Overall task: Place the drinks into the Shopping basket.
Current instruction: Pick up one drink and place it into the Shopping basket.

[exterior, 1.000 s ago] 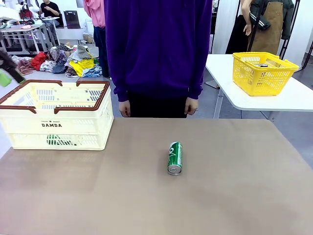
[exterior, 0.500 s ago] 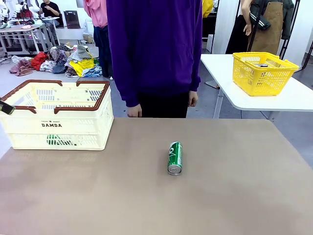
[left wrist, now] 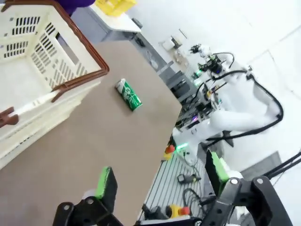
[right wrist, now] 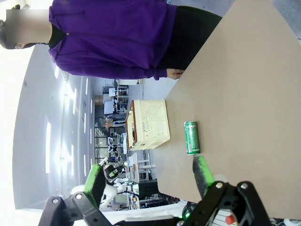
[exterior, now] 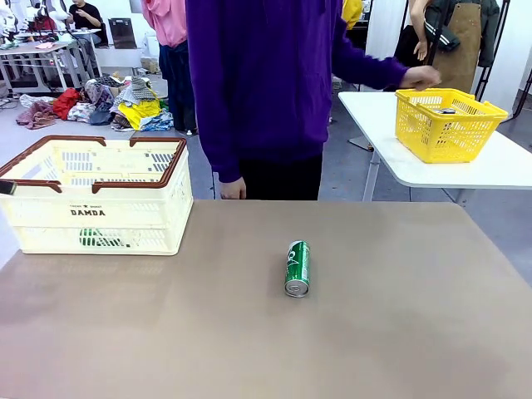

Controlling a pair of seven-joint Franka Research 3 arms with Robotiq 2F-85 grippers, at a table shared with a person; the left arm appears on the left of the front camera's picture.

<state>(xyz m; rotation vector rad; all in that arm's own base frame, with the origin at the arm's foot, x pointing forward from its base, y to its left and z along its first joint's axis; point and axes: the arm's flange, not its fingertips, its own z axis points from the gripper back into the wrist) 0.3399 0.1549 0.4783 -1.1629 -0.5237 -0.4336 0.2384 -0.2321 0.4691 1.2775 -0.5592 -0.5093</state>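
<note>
The large cream-white slotted plastic Shopping basket (exterior: 96,195) with a brown rim and folded brown handles stands at the left of the surface, "DAMDA" printed on its near wall. Through the lower slots of that wall a green shape (exterior: 98,239) shows on the basket's floor; the bars hide too much to say more. A smaller yellow mesh basket (exterior: 449,125) sits on a white side table (exterior: 490,170) to the right, with something small and dark (exterior: 447,110) inside. A person in a purple sweater (exterior: 266,83) stands at the far edge, one arm stretched out so that its hand (exterior: 420,77) is at the yellow basket's rim.

A green drink can with silver ends (exterior: 297,268) lies on its side near the middle of the surface, well apart from the Shopping basket, one silver end facing the camera.

The robot's left hand (left wrist: 160,181) is spread wide and holds nothing, off the near left corner of the surface. The right hand (right wrist: 148,179) is also spread and empty, away from the can.

The surface (exterior: 374,332) is a flat, matt grey-brown top. Behind the person, a heap of coloured clothes (exterior: 125,104) lies on the grey floor.
</note>
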